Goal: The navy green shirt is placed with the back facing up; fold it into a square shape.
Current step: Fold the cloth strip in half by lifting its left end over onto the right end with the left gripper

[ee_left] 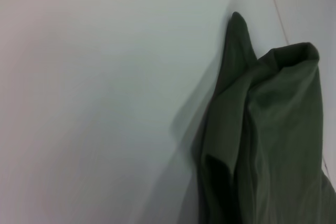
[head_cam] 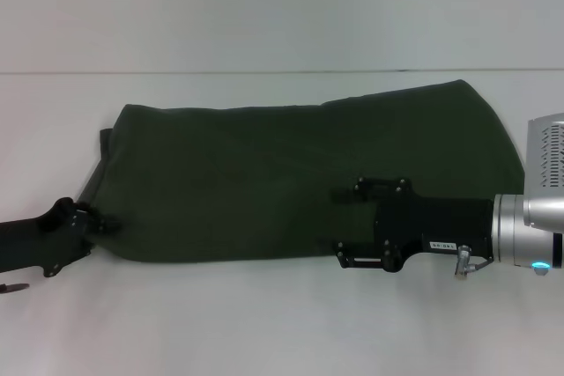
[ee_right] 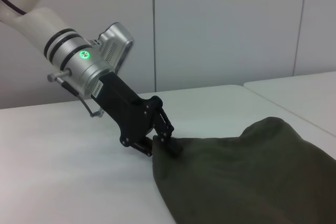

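Navy green shirt point(head_cam: 264, 182), left hand point(ee_right: 163, 141) pinching its end, right hand point(head_cam: 345, 226) wide above it.

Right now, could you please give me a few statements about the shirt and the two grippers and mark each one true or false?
1. The navy green shirt lies on a white table. True.
2. The left gripper pinches the shirt's edge. True; the right wrist view shows it closed on the cloth.
3. The right gripper hangs beside the shirt, off the fabric. False; it is over the shirt with its fingers spread.
4. The shirt bears a large white print. False; it is plain.
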Controlling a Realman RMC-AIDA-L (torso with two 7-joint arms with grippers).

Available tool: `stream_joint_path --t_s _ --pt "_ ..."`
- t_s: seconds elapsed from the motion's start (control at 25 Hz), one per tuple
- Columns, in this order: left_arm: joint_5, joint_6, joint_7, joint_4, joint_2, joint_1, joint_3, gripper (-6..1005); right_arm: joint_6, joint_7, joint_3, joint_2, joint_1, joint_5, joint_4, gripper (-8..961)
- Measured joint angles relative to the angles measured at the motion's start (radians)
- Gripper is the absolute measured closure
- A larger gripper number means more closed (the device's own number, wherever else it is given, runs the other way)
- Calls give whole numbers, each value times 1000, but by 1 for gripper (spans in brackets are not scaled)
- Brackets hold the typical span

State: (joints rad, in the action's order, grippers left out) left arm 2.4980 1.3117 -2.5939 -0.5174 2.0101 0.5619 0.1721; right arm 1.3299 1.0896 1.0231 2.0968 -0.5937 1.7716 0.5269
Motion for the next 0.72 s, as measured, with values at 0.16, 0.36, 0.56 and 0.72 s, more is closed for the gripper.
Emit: stream_joint_path --t_s 0.16,0.36,0.56,0.72 --pt "-4 -7 2 3 0 -1 0 782 0 0 0 0 0 -1 0 186" --pt "-32 -15 16 5 3 -11 0 935 0 -1 0 0 0 -2 0 186" --pt "-45 -14 39 6 7 -13 0 980 -1 -2 0 0 -1 -2 -1 187" --pt "-56 -31 55 2 7 -25 -7 981 -2 -2 0 0 -1 -2 -2 187"
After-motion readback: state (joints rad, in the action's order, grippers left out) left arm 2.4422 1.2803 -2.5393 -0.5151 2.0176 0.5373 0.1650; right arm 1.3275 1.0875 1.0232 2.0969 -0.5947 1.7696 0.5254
